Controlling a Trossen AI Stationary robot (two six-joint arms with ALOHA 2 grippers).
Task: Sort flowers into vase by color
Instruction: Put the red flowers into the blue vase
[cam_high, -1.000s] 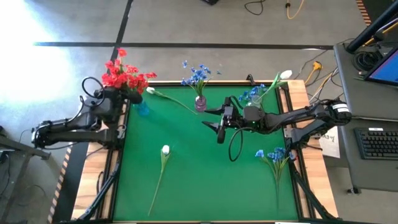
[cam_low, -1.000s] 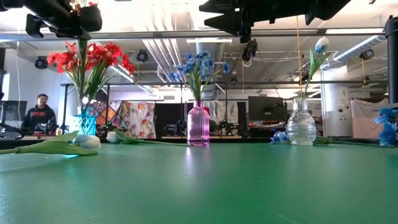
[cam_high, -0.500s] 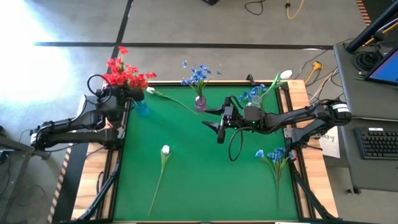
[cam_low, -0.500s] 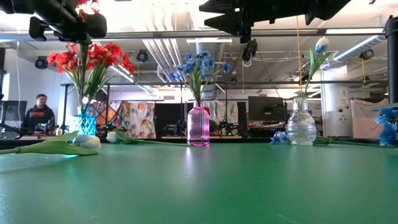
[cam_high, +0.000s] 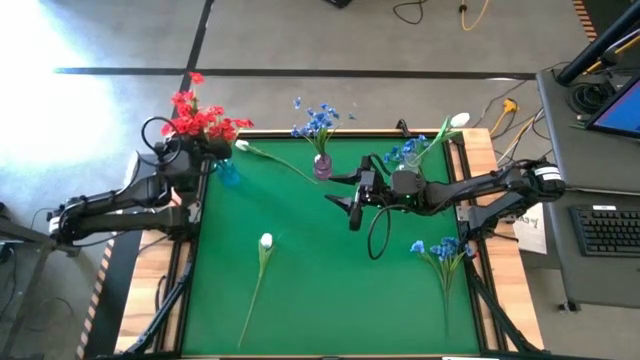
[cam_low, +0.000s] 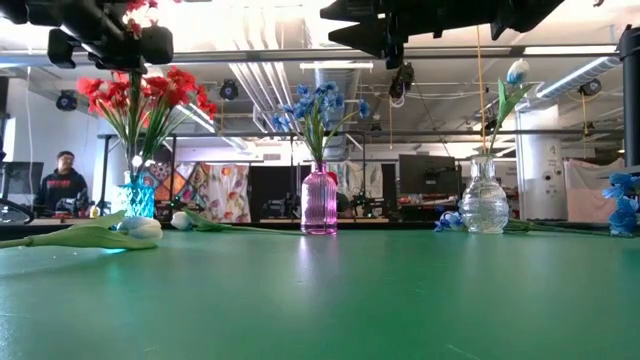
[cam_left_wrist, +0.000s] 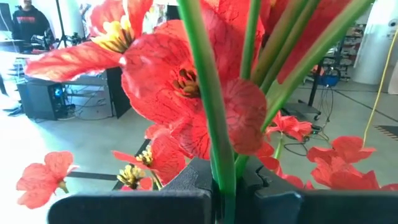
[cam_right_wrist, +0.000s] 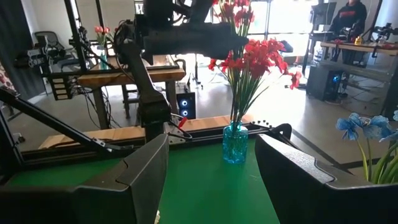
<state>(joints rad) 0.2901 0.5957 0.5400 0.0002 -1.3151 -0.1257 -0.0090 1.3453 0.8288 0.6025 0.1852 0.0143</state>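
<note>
While the left gripper hangs at the table's far left corner, pinching a red flower stem right above the blue vase, the right gripper hovers spread over open green mat beside the pink vase.

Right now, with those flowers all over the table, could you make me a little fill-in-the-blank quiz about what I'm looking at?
1. The left gripper is shut on a green stem of the ___ flowers.
2. The blue flowers stand in the ___ vase.
3. The right gripper hangs over the green table with its jaws ___.

Missing words: red; pink; open
</note>
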